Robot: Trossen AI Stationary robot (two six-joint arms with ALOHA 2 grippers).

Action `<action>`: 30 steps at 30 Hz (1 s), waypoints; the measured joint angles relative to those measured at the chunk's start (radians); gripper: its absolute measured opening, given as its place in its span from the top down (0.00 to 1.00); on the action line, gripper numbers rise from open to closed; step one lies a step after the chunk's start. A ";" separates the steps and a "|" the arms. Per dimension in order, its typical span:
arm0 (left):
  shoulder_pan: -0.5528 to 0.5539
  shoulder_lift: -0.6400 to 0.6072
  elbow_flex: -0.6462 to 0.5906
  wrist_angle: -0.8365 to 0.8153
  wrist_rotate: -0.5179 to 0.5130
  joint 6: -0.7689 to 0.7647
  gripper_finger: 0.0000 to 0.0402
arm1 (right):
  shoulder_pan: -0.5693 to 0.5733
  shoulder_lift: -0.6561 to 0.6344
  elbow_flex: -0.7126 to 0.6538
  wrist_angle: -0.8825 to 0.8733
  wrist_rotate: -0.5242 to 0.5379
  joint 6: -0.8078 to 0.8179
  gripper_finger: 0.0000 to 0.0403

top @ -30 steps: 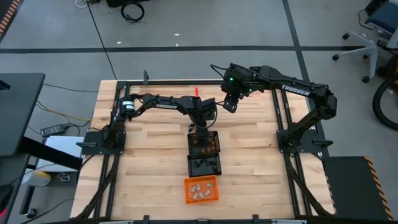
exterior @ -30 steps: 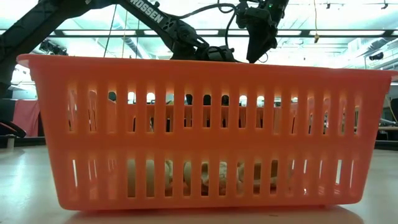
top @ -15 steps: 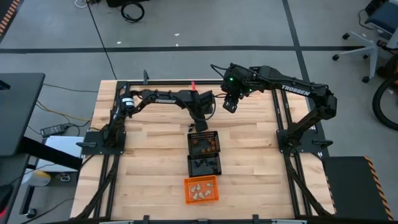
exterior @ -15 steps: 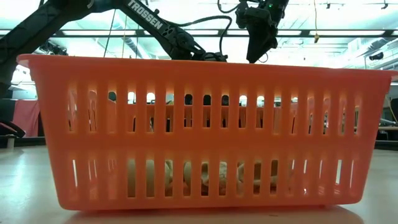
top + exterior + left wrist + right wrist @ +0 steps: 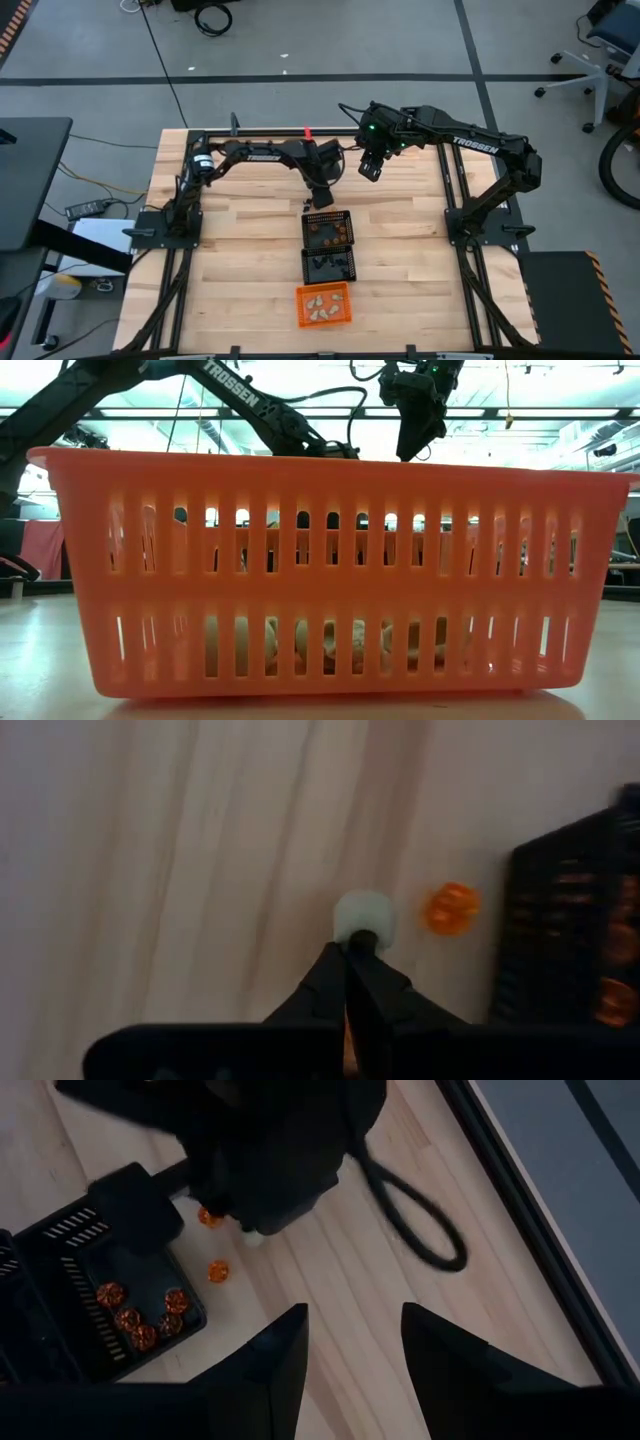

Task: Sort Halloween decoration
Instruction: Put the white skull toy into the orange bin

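Note:
My left gripper (image 5: 318, 192) hangs over the table just beyond the far black mesh basket (image 5: 328, 230), shut on a cream-white trinket (image 5: 363, 915). An orange trinket (image 5: 452, 908) lies on the wood beside it, and two orange ones (image 5: 218, 1270) show in the right wrist view. That basket holds orange trinkets (image 5: 140, 1320). The middle black basket (image 5: 329, 265) holds black ones. The orange basket (image 5: 323, 305) holds cream ones (image 5: 330, 645). My right gripper (image 5: 370, 170) waits open, raised, to the right of the left one. My left gripper pinches the cream-white trinket (image 5: 363, 920) between its two fingertips (image 5: 335, 970), coming from above and pointing down. The trinket sits just past the finger ends. I cannot tell whether it is clear of the table.
The three baskets stand in a row from mid-table toward the near edge. The orange basket's slotted wall (image 5: 320, 570) fills the low view. Bare wood (image 5: 230, 240) lies left and right of the row. A dark cable (image 5: 410, 1230) loops from the left arm.
My left gripper has drawn back from the far black basket's far rim toward the table's far edge and risen a little. My right arm has kept still.

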 joint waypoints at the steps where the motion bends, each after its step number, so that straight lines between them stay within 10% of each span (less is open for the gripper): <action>1: 0.005 -0.011 0.000 -0.007 0.014 0.008 0.99 | 0.000 0.000 0.000 0.000 0.000 -0.001 0.59; 13: 0.006 -0.167 0.000 -0.166 0.276 0.067 0.99 | -0.043 0.000 0.000 -0.070 0.074 -0.055 0.59; 30: -0.370 -0.182 0.000 -0.223 0.435 -0.116 0.99 | -0.153 0.000 0.000 -0.069 0.068 -0.026 0.59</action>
